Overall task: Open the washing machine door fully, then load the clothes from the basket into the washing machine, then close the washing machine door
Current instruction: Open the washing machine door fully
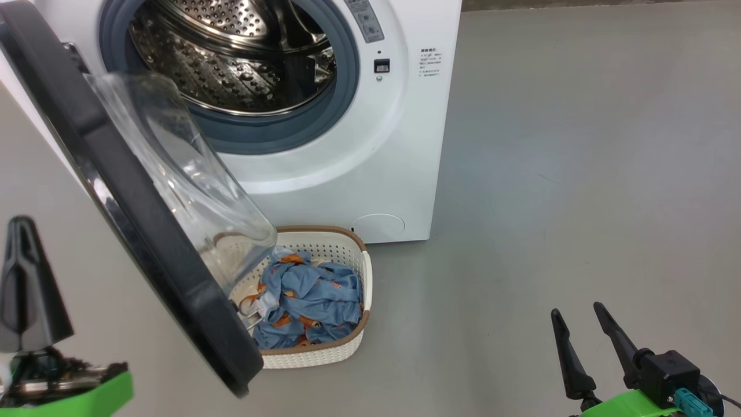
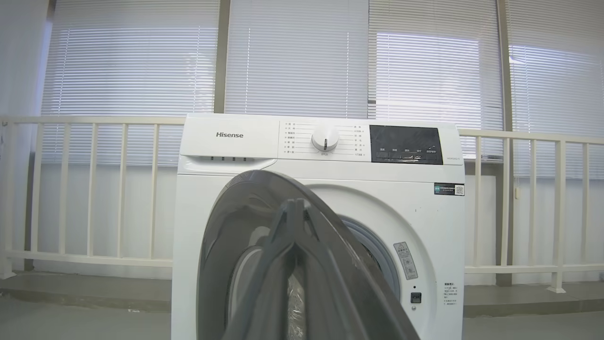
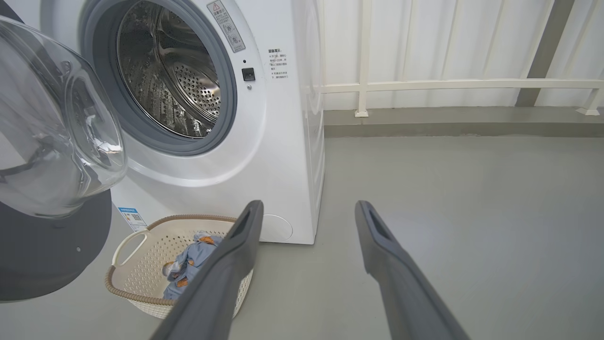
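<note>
The washing machine (image 1: 359, 174) (image 2: 226, 137) (image 3: 283, 141) stands white, its steel drum (image 1: 243, 63) exposed. The washing machine door (image 1: 145, 231) (image 2: 245, 226) (image 3: 56, 132) hangs partly swung out on the left, its glass bowl over the basket's left end. On the floor before the machine, the basket (image 1: 312, 356) (image 3: 137, 264) holds the light blue clothes (image 1: 312, 295) (image 3: 188, 264). My left gripper (image 1: 20, 223) (image 2: 295, 203) is shut with nothing in it, on the door's outer side. My right gripper (image 1: 579, 315) (image 3: 309, 208) stands open, right of the basket.
A white railing (image 2: 94, 189) (image 3: 448, 85) and blind-covered windows (image 2: 292, 56) run behind the machine. Grey floor (image 1: 579, 174) stretches to the machine's right. The door's black rim (image 1: 231, 359) reaches low, close to the basket's front left.
</note>
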Available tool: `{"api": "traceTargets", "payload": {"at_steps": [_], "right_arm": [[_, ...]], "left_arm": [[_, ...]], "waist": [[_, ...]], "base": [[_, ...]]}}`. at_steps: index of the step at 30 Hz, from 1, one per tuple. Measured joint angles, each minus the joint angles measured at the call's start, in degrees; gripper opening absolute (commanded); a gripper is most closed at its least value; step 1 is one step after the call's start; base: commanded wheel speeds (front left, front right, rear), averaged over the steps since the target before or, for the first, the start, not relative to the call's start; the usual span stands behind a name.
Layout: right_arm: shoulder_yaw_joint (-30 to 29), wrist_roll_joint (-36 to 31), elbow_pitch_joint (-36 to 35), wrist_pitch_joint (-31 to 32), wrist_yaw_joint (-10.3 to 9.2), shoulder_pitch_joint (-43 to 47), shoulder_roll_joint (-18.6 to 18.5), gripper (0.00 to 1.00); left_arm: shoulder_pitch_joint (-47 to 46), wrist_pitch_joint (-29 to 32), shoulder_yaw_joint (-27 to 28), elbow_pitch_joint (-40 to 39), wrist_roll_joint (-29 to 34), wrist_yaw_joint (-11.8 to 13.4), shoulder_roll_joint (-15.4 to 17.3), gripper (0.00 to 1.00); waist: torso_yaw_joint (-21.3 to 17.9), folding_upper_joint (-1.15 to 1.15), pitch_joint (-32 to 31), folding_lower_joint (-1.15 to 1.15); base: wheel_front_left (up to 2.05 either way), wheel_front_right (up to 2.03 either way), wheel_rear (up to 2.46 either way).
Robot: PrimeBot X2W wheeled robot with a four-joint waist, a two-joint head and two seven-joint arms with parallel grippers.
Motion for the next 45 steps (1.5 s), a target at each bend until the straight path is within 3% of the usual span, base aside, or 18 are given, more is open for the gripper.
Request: {"api": "traceTargets", "payload": {"at_steps": [5, 13, 26, 34, 45], "right_arm": [[0.29, 0.07, 0.16, 0.01, 0.00, 0.00, 0.00, 1.00], [0.94, 0.73, 0.19, 0.01, 0.00, -0.01, 0.00, 1.00], [1.88, 1.09, 0.25, 0.01, 0.00, -0.05, 0.00, 1.00], [2.15, 1.25, 0.27, 0.01, 0.00, -0.09, 0.00, 1.00], [2.24, 3.01, 0.35, 0.01, 0.00, -0.42, 0.00, 1.00]], "left_arm": [[-0.37, 0.00, -5.63, -5.54, 0.10, -0.01, 2.07, 0.00], [-0.73, 0.00, -19.17, -8.93, 0.11, -0.01, 5.58, 0.00], [2.35, 0.01, -35.65, 0.78, -2.42, -0.02, 5.55, 0.00], [2.93, 0.02, -37.66, 8.01, -2.86, -0.02, 5.35, 0.00], [3.75, 0.04, -34.65, 17.63, -3.43, -0.02, 4.36, 0.00]], "waist": [[-0.37, 0.00, -0.07, 0.00], [-0.35, 0.00, 0.37, 0.00], [0.10, 0.00, 0.62, 0.00], [0.31, 0.00, 1.22, 0.00], [0.15, 0.00, 1.97, 0.00]], "base": [[0.00, 0.00, 0.00], [0.00, 0.00, 0.00], [0.00, 0.00, 0.00], [0.00, 0.00, 0.00], [0.00, 0.00, 0.00]]}}
